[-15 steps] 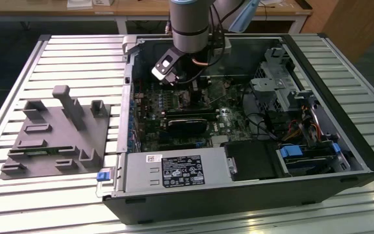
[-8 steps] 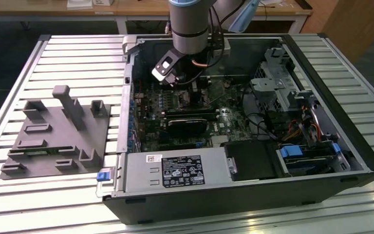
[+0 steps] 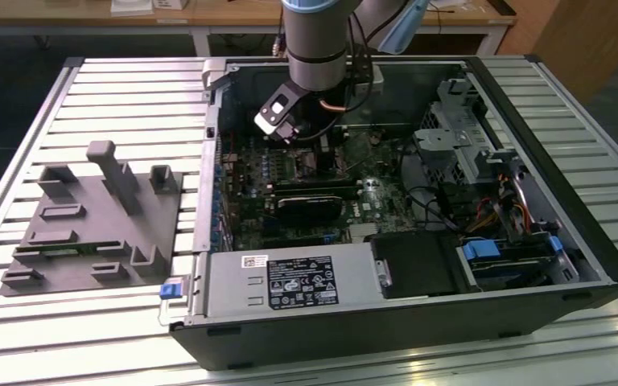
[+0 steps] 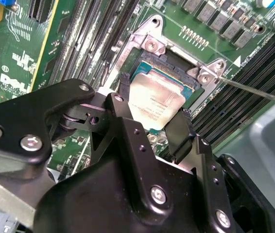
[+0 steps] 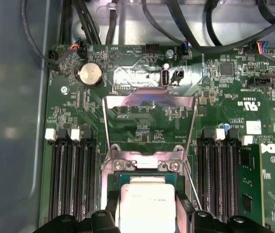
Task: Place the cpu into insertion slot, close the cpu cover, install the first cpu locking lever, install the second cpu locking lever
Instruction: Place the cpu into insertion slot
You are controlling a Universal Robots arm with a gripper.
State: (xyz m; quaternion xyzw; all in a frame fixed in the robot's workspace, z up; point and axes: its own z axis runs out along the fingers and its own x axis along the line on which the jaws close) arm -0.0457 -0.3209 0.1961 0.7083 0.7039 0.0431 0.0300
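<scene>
An open computer case [image 3: 417, 331] lies on a slatted table [image 3: 126, 80], with its green motherboard [image 3: 247, 219] exposed. The gripper [image 3: 305, 137] hangs in the exterior view's upper middle. The cpu cover [image 5: 147, 100] stands swung up. Over the insertion slot [image 4: 177, 73], the jaws pinch the cpu [image 4: 154, 101] by two opposite edges.

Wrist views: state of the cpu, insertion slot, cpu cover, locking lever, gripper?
cpu: gripped on two sides, seating unclear.
insertion slot: uncovered, cpu over it.
cpu cover: open, swung up off the socket.
locking lever: unlatched, angled away from the socket.
gripper: shut on the cpu.
</scene>
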